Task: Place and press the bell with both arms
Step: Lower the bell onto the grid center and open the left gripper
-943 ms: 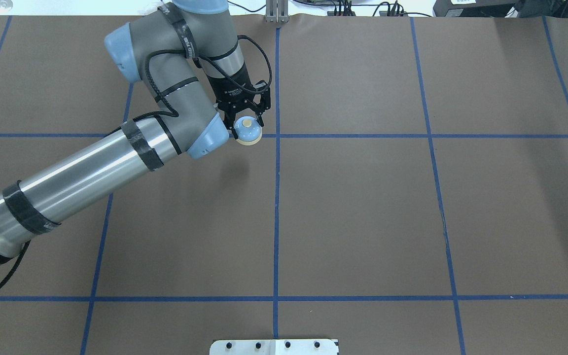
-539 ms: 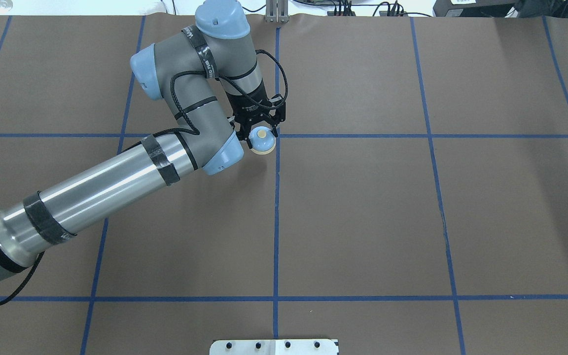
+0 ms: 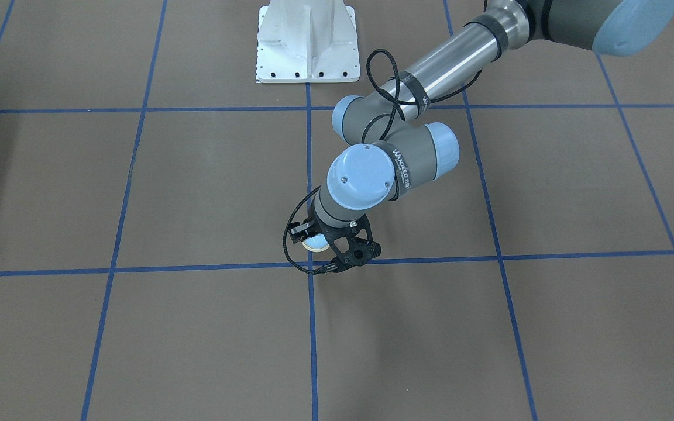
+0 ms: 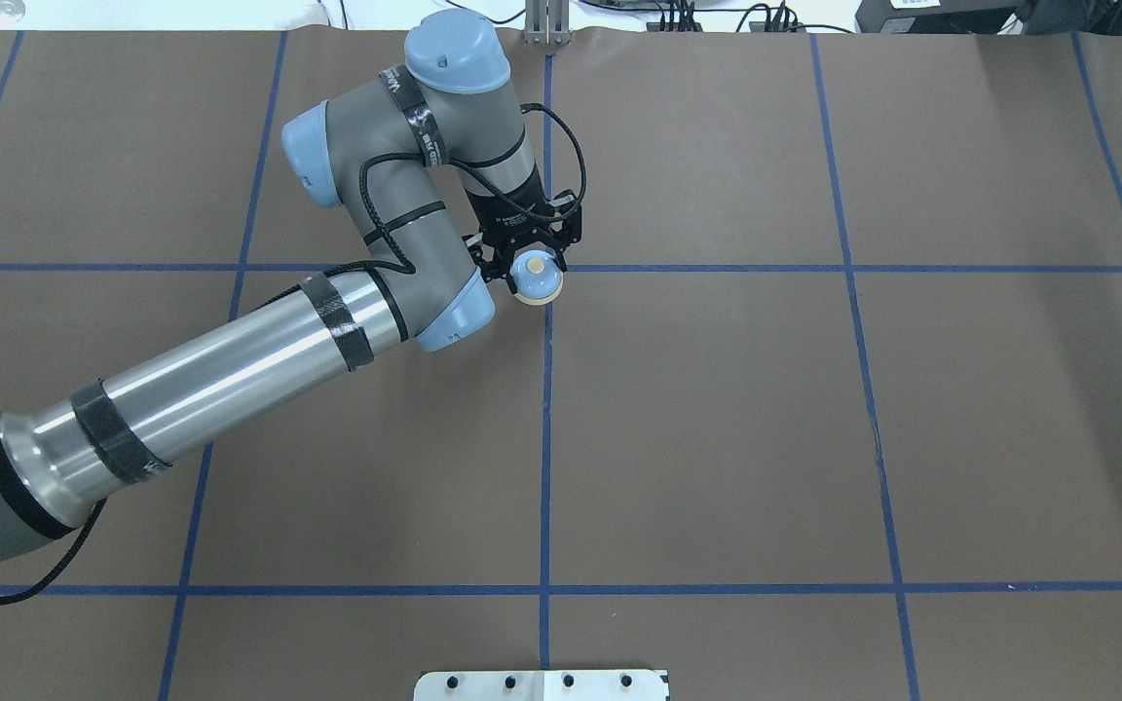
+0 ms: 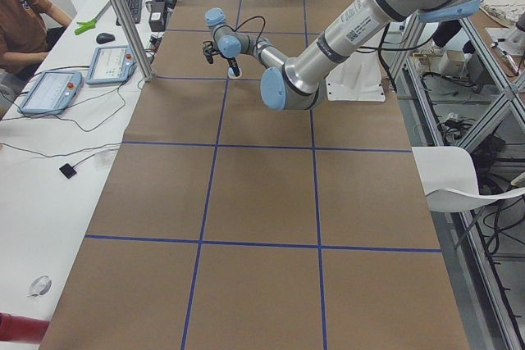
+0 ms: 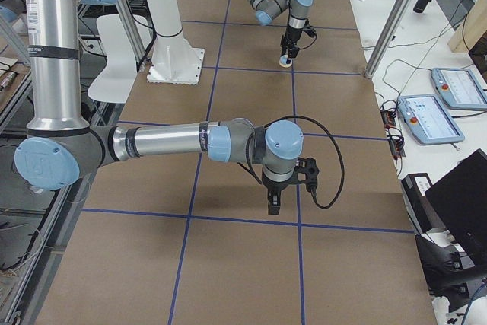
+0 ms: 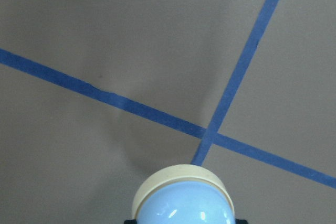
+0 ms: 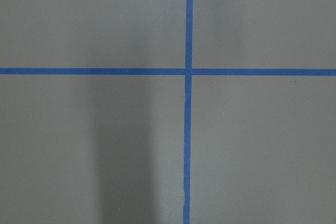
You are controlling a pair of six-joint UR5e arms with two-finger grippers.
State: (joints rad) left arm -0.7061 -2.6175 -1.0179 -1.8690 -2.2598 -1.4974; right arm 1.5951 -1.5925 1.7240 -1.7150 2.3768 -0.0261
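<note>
The light-blue bell [image 4: 536, 276] with its cream button and rim is held in my left gripper [image 4: 534, 265], which is shut on its sides. It hangs low over the brown table, right beside the crossing of two blue tape lines [image 4: 547, 268]. The bell also shows in the front view [image 3: 315, 243], in the left wrist view [image 7: 184, 200] and, small, in the exterior right view [image 6: 285, 61]. My right gripper [image 6: 273, 205] shows only in the exterior right view, pointing down over the table far from the bell. I cannot tell whether it is open or shut.
The white pedestal base [image 3: 306, 41] stands at the robot's side of the table. Blue tape lines [image 8: 188, 103] divide the brown cover into squares. A metal post [image 4: 546, 24] stands at the far edge. An operator [image 5: 20, 18] and tablets [image 5: 116, 63] are at the side desk.
My left arm has moved to the right with the bell in its gripper, from left of the centre tape line to right beside the crossing.
</note>
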